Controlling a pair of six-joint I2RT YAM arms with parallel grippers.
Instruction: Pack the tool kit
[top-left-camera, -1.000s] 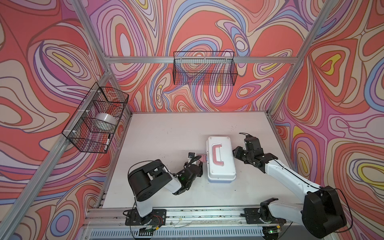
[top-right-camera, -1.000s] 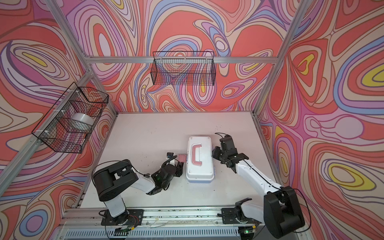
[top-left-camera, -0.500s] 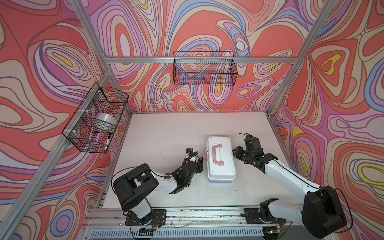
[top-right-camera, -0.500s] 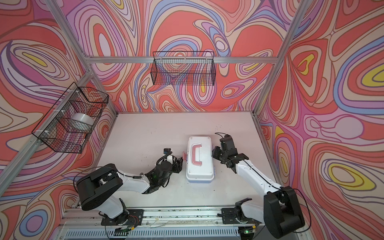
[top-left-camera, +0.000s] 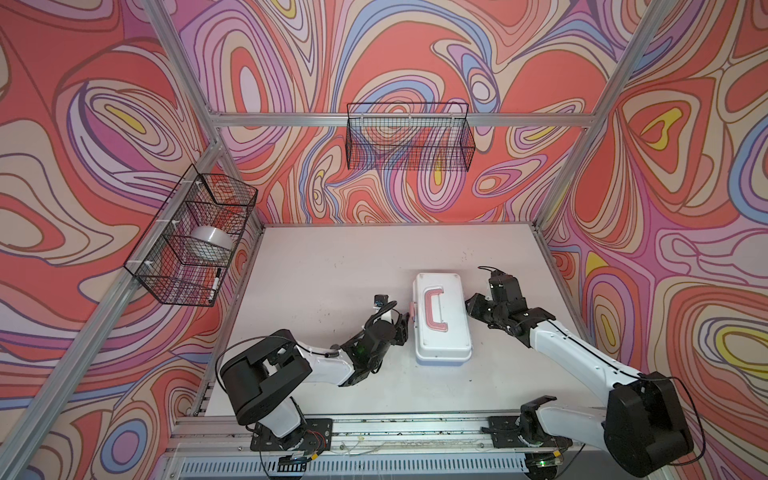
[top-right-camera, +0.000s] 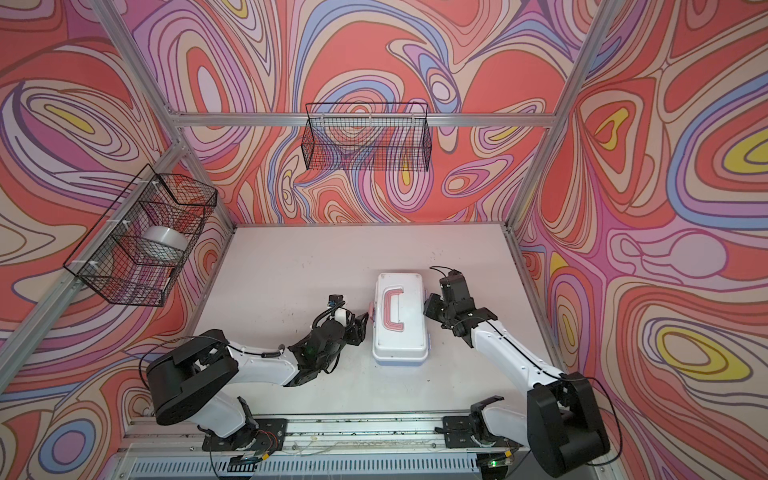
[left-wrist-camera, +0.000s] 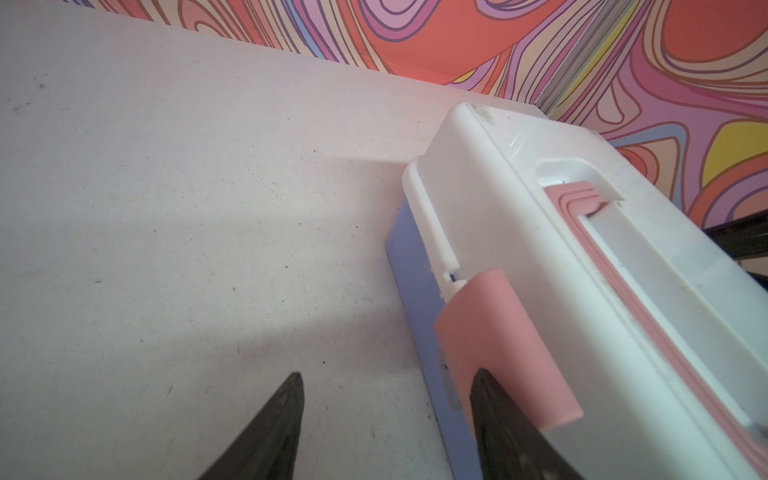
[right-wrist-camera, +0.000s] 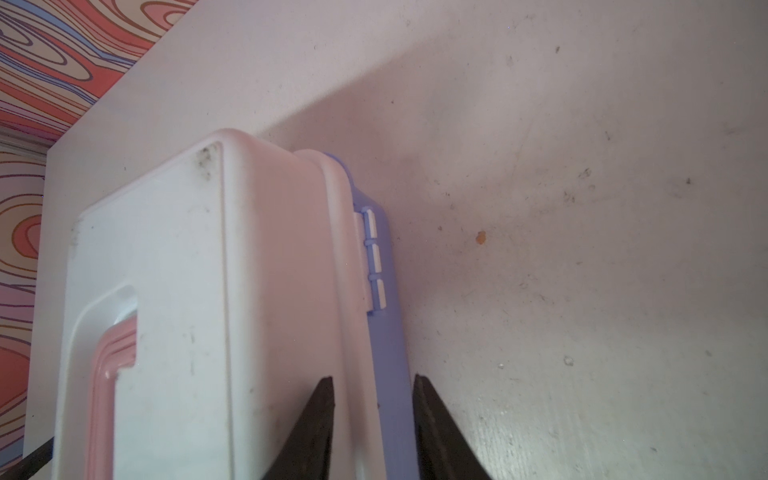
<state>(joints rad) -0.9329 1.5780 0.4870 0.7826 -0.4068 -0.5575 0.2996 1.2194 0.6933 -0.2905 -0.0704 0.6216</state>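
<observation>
The left hand (left-wrist-camera: 386, 374) stands spread at the pink latch (left-wrist-camera: 498, 345) of the closed tool kit (top-left-camera: 442, 328) (one fingertip touching it), while the right hand (right-wrist-camera: 372, 377) pinches the kit's hinged rim.

readable text: none | tool kit (top-left-camera: 455, 332): no legible label or brand | numbers, signs: none legible in any view

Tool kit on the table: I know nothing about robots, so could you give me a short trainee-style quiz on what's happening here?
1. True or false: the tool kit's lid is closed.
2. In the left wrist view, one tip of the left jaws sits right at which part? A) pink latch B) handle C) hinge
3. How many wire baskets hang on the walls?
Key: 1 true; 2 A; 3 two.
</observation>
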